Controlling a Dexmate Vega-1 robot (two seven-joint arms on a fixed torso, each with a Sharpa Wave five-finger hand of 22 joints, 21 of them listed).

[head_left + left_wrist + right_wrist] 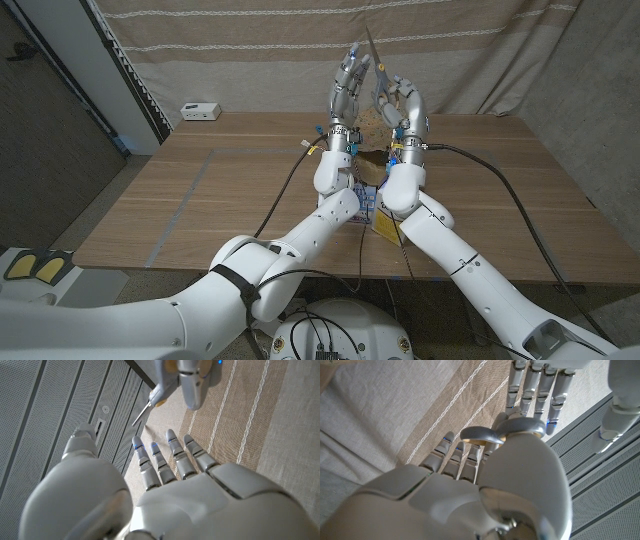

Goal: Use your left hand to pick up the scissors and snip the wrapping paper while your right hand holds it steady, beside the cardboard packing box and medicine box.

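Both hands are pointing up, raised side by side at top centre. Right hand (408, 105) is gripping the grey metal scissors (492, 434); left hand (350, 85) is holding nothing, fingers straight and close together. Cardboard packing box (374, 152) is sitting behind the wrists.

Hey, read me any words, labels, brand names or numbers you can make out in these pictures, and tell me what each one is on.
None can be read.
Blue-and-white box on the table under the arms: carries print, too small and blurred.
Small white device at the table's far left: no legible marking.
Yellow card beside the right arm: no readable text.
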